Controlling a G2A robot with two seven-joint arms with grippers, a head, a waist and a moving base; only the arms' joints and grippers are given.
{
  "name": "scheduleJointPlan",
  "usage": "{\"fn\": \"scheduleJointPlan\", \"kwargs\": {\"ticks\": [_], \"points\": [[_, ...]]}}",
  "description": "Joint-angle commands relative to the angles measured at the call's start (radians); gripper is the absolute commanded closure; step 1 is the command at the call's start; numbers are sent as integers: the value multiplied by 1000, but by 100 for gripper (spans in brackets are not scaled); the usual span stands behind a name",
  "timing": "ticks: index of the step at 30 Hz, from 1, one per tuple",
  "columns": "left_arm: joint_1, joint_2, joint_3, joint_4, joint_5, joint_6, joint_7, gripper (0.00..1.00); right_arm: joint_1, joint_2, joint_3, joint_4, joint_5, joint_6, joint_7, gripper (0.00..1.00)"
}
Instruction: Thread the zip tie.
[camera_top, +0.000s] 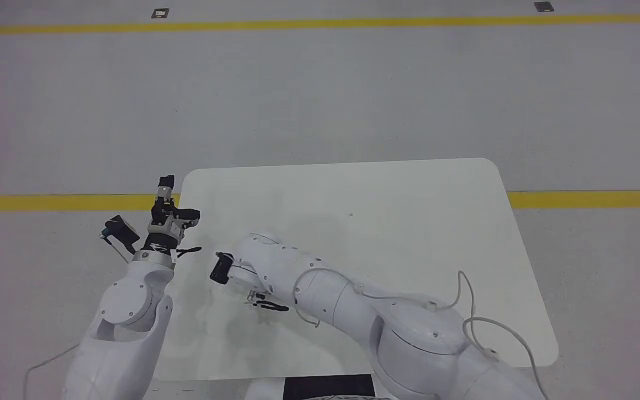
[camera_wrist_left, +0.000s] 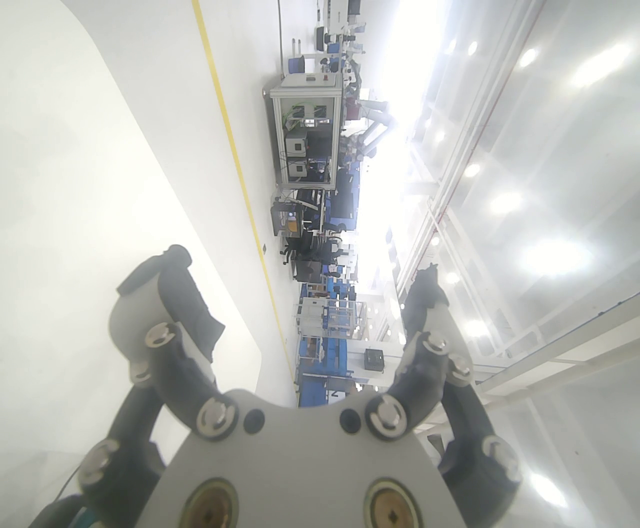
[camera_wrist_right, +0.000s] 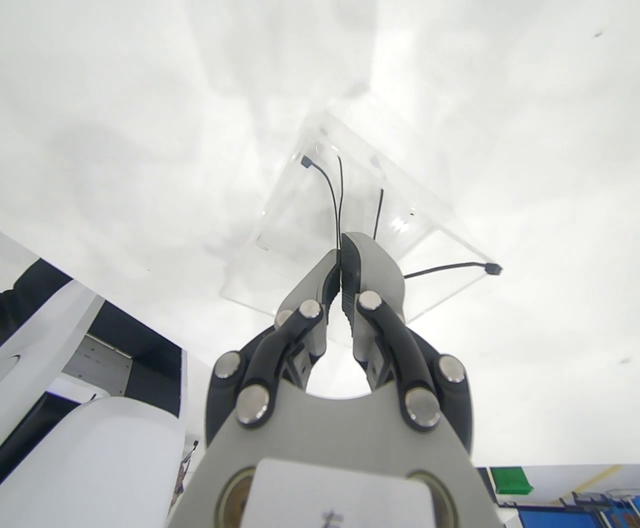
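Note:
Several black zip ties (camera_wrist_right: 331, 187) lie in a clear plastic tray (camera_wrist_right: 280, 235) on the white table (camera_top: 400, 210). My right gripper (camera_wrist_right: 342, 244) is shut on one zip tie's strap, whose head (camera_wrist_right: 306, 161) points away from the fingertips. Another zip tie (camera_wrist_right: 450, 268) hangs over the tray's edge. In the top view the right gripper (camera_top: 263, 298) sits low near the table's front left. My left gripper (camera_wrist_left: 300, 287) is open with nothing between its fingers and faces out over the table edge. From above, the left gripper (camera_top: 172, 212) is at the table's left edge.
The right arm (camera_top: 340, 300) lies across the front of the table. The table's middle, back and right side are bare white surface. A yellow floor line (camera_top: 570, 199) runs behind the table.

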Motion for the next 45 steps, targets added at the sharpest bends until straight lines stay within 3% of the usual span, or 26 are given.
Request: {"fn": "scheduleJointPlan", "kwargs": {"ticks": [1, 23, 31, 45], "points": [[0, 0, 0, 0, 0, 0, 0, 0, 4, 1, 0, -5, 4, 1, 8, 100], [0, 0, 0, 0, 0, 0, 0, 0, 57, 13, 0, -68, 111, -30, 127, 100], [0, 0, 0, 0, 0, 0, 0, 0, 63, 19, 0, -84, 116, -3, 129, 100], [0, 0, 0, 0, 0, 0, 0, 0, 60, 32, 34, -80, 119, -20, 98, 100]]}}
